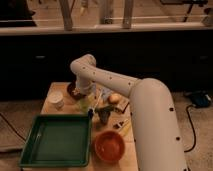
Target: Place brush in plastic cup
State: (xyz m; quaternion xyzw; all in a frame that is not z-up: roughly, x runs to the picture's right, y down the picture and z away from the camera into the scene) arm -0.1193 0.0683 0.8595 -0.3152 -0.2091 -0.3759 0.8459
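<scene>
The gripper [89, 102] hangs with its jaws spread wide and nothing between them, low over the middle of the pale wooden table [50, 102], behind the far right corner of the shallow green plastic tray [57, 140]. The white arm [130, 95] bends down to it from the right. A small white plastic cup [56, 100] stands left of it, an orange-red bowl [109, 145] nearer the front edge. The brush cannot be made out among the clutter.
</scene>
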